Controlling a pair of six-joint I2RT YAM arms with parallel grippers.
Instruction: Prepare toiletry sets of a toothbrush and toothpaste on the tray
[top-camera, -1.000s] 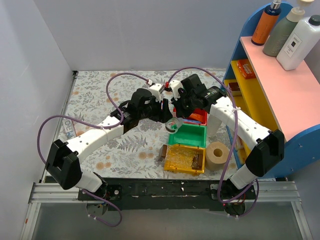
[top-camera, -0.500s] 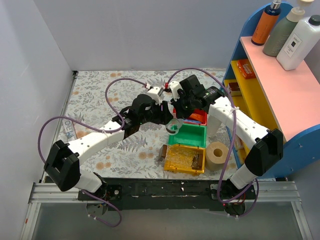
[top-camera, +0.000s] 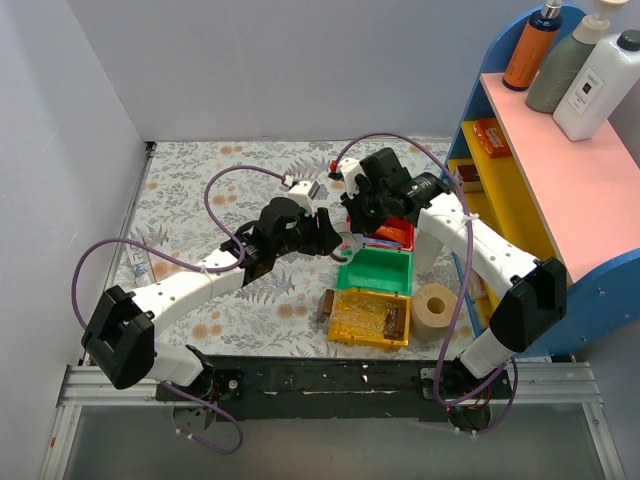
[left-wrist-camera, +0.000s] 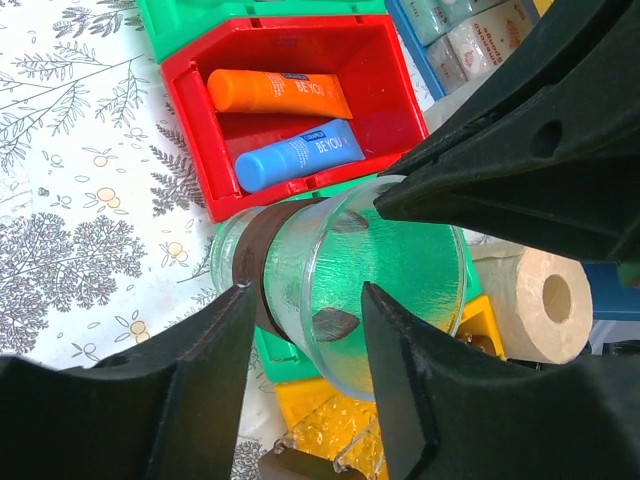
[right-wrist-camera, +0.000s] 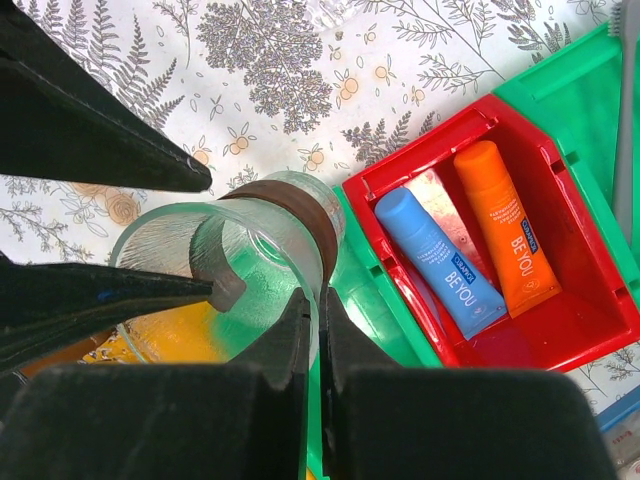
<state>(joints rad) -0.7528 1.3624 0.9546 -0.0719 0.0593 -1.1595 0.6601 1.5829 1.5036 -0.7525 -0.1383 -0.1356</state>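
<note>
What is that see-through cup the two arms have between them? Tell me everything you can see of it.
The clear cup looks like textured glass or plastic, flaring to an open mouth, with a dark brown band around its narrow end. It is empty, held in the air, mouth up, near the green bin. The right gripper pinches its rim; the left gripper straddles its body, contact unclear.

Pale grey walls (top-camera: 300, 70) are standing behind and at the left of a table (top-camera: 180, 190), which is wearing a cloth with grey ferns and orange flowers. At the right, a blue shelf unit (top-camera: 600, 320) with a pink top (top-camera: 550, 170) is carrying three bottles (top-camera: 565, 70). Even light is falling everywhere.
</note>
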